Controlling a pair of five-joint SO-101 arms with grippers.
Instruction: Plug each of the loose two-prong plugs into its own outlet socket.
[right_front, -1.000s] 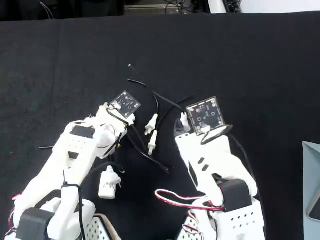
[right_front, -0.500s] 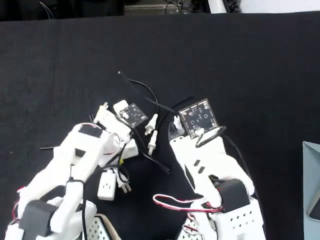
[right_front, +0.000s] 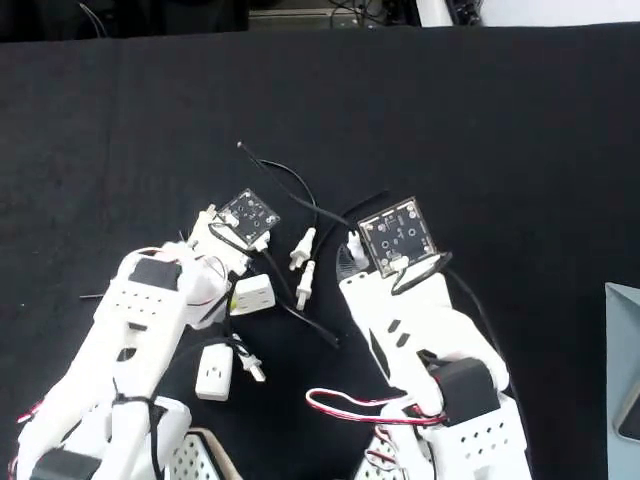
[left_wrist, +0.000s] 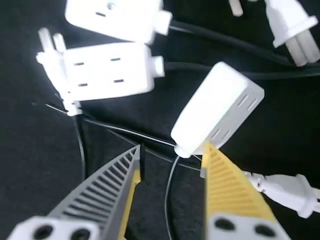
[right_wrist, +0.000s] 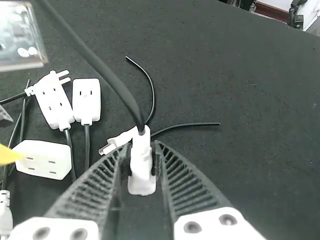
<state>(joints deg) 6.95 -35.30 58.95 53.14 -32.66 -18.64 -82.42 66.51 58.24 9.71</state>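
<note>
The right pincer (right_wrist: 140, 146) gripped a white plug (right_wrist: 139, 174) between its fingers. The left pincer (left_wrist: 172, 147) gaped open, with an outlet block (left_wrist: 218, 112) touching its yellow fingertip.

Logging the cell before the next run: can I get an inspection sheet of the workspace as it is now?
Surface: black table, bare away from the middle.
Job's things: one outlet block at the left end effector's tips; two more outlet blocks beyond it; two loose plugs lying between the arms; one plug held by the right arm.
Clutter: nothing seen.
Grippers: left end effector open, holding nothing; right end effector shut on the plug.
Cables: black cords loop across the middle of the table; red and white wires on the right arm.
Surroundings: grey-blue object at the table's right edge, cannot tell what it is.
</note>
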